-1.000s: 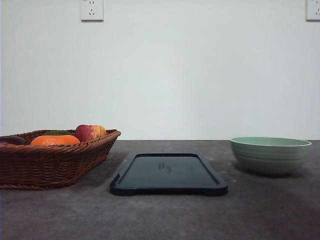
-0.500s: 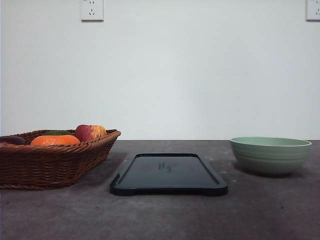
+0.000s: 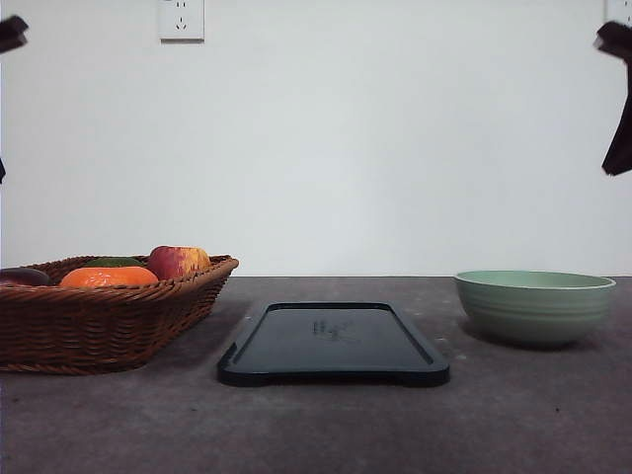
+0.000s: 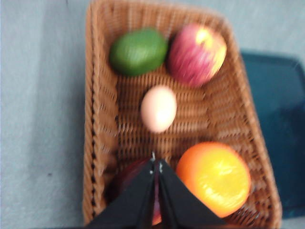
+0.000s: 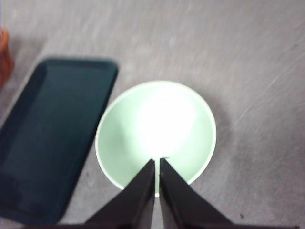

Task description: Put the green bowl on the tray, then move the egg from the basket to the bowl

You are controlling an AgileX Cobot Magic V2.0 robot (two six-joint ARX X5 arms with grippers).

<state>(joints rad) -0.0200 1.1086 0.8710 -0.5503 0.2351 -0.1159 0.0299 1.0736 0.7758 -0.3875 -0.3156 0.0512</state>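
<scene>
The pale green bowl (image 3: pixel 533 308) stands on the table to the right of the dark tray (image 3: pixel 331 341), apart from it. At the left, the wicker basket (image 3: pixel 99 326) holds fruit. In the left wrist view the tan egg (image 4: pixel 158 108) lies in the middle of the basket (image 4: pixel 100 119), and my left gripper (image 4: pixel 156 167) hovers above the basket, shut and holding nothing. From above, my right gripper (image 5: pixel 157 164) looks down on the bowl (image 5: pixel 157 119), its fingers shut and bare. The tray (image 5: pixel 47 133) lies beside that bowl.
Around the egg in the basket lie a green fruit (image 4: pixel 138 51), a red-yellow apple (image 4: pixel 196 53), an orange (image 4: pixel 213 177) and a dark red item (image 4: pixel 126 179). Dark parts of my arms show at the front view's upper corners (image 3: pixel 12 32) (image 3: pixel 619 109). A white wall stands behind the table.
Dark parts of both arms have come into the upper corners of the front view. The bowl, tray and basket have not moved.
</scene>
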